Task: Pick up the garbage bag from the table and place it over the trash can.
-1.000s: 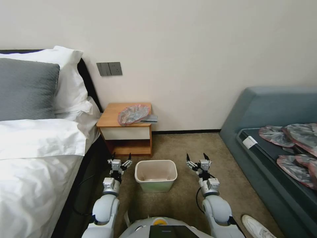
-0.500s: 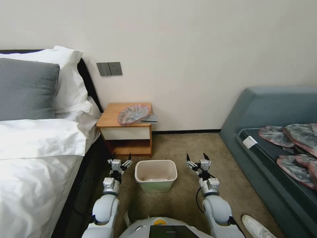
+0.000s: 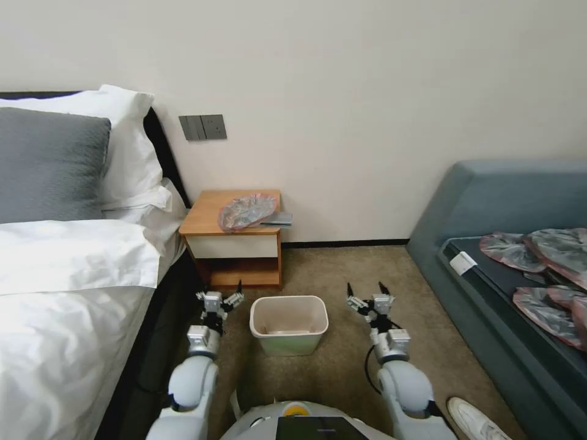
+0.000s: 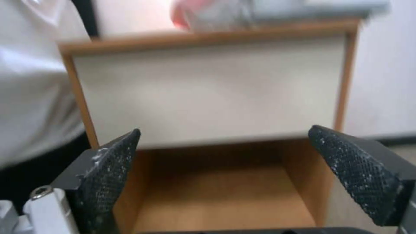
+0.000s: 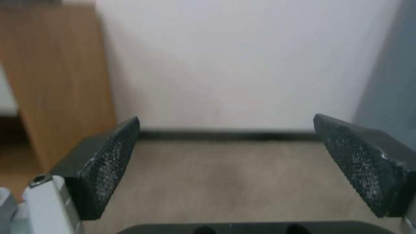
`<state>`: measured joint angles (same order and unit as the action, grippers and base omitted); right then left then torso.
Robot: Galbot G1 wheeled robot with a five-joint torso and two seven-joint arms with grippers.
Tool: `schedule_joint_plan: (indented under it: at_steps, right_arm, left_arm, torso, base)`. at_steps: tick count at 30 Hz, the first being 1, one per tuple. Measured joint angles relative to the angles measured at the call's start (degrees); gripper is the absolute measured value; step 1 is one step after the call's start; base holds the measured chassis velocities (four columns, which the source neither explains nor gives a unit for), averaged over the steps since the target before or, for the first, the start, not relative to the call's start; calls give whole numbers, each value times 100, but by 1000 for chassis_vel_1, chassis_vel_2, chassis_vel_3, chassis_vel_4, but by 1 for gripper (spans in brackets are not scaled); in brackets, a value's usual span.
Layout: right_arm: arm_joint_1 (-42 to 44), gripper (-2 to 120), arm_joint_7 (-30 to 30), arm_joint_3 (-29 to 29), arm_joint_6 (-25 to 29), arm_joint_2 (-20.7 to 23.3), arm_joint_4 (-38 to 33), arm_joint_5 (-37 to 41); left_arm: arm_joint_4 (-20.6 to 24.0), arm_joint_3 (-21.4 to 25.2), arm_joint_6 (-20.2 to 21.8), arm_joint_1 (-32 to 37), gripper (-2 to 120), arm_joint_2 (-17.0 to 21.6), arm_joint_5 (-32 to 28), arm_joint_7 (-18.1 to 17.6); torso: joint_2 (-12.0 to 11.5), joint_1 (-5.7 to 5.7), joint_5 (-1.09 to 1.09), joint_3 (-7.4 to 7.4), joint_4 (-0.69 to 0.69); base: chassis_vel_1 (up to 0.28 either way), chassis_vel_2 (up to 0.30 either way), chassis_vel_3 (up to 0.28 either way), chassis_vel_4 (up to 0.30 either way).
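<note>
Jaws spread wide and empty on both left gripper [image 3: 219, 295] and right gripper [image 3: 367, 291], flanking trash can [image 3: 288, 324] at 9 and 3 o'clock; garbage bag [image 3: 246, 211] crumpled on table [image 3: 205, 218], 12 o'clock from left gripper, the nearer arm, long axis running 8 to 2 o'clock.

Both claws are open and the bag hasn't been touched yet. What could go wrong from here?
1. The garbage bag lies partly on a flat grey object overhanging the table edge; a grab may drag it off.
2. The left claw sits low beside the bed, below the tabletop; rising, it might clip the table.
3. The trash can stands between left claw and right claw; it could be bumped.
</note>
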<state>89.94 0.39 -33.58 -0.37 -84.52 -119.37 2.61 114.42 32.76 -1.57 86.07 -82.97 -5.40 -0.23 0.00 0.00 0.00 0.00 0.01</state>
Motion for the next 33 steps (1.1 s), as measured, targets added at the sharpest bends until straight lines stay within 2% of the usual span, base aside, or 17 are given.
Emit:
schedule_joint_plan:
  at_steps: [2,4,5,6,7,8,9,11,12,14,15,17,21,22,26,30,33]
  right_arm:
    - [33,100,13,-58,-12,42,-130,73]
    - [159,100,64,-276,-65,194,-625,356]
    - [182,100,77,-339,-68,247,-863,426]
    - [182,100,77,-339,-68,247,-863,426]
    - [204,100,73,-379,-137,333,-993,640]
    - [166,100,73,-404,-135,398,-1069,750]
    - [143,100,72,-404,-128,436,-1068,812]
    - [134,100,72,-404,-127,446,-1051,831]
    - [72,100,72,-371,-91,491,-943,874]
    - [-15,100,66,-315,10,546,-777,878]
    - [-61,100,55,-280,74,573,-690,870]
    - [-113,100,48,-242,147,599,-596,846]
    - [-248,100,42,-128,301,665,-379,784]
    - [-326,100,43,-56,340,702,-276,749]
    - [-519,100,57,90,410,826,-61,675]
    - [-935,100,94,272,493,1141,297,459]
    - [-1276,100,99,430,514,1354,528,260]
  left_arm:
    - [-5,19,-30,-45,100,50,-92,-4]
    - [-26,121,-175,-263,100,287,-525,-31]
    - [-47,202,-292,-445,100,482,-884,-53]
    - [-47,202,-292,-445,100,482,-884,-53]
    - [-59,272,-378,-575,100,628,-1149,-71]
    - [-67,319,-442,-673,100,732,-1336,-85]
    - [-75,348,-500,-758,100,821,-1507,-94]
    - [-85,368,-526,-803,100,872,-1602,-99]
    - [-98,455,-641,-974,100,1060,-1939,-122]
    - [-122,535,-755,-1156,100,1258,-2306,-146]
    - [-125,574,-801,-1227,100,1333,-2433,-156]
    - [-125,592,-829,-1263,100,1371,-2499,-159]
    - [-132,593,-836,-1274,100,1386,-2539,-160]
    - [-131,594,-837,-1275,100,1386,-2539,-160]
    - [-128,585,-762,-1256,100,1378,-2548,-211]
    - [-8,377,103,-877,100,1186,-2335,-591]
    - [13,350,196,-728,100,1149,-2233,-620]
  torso:
    - [0,0,-3,0,-1]
    - [0,0,1,0,-2]
    - [0,0,-9,0,-2]
    - [0,0,-9,0,-2]
    - [0,1,8,1,-5]
    - [1,0,2,-1,2]
    - [0,0,-12,0,1]
    - [0,0,-10,0,-2]
    - [0,0,5,0,0]
    - [0,0,-2,1,-1]
    - [0,0,1,0,-2]
    - [0,0,4,0,-1]
    - [0,0,-3,0,0]
    - [0,0,3,0,0]
    - [0,0,2,0,-1]
    - [0,0,-1,0,-2]
    - [0,0,1,0,1]
  base:
    - [0,0,0,0]
    - [0,0,0,0]
    - [0,0,0,0]
    - [0,0,0,0]
    - [0,0,0,0]
    - [0,0,0,0]
    - [0,0,0,0]
    - [0,0,0,0]
    - [0,0,0,0]
    - [0,0,0,0]
    - [0,0,0,0]
    - [0,0,0,0]
    - [0,0,0,0]
    - [0,0,0,0]
    - [0,0,0,0]
    - [0,0,0,0]
    - [0,0,0,0]
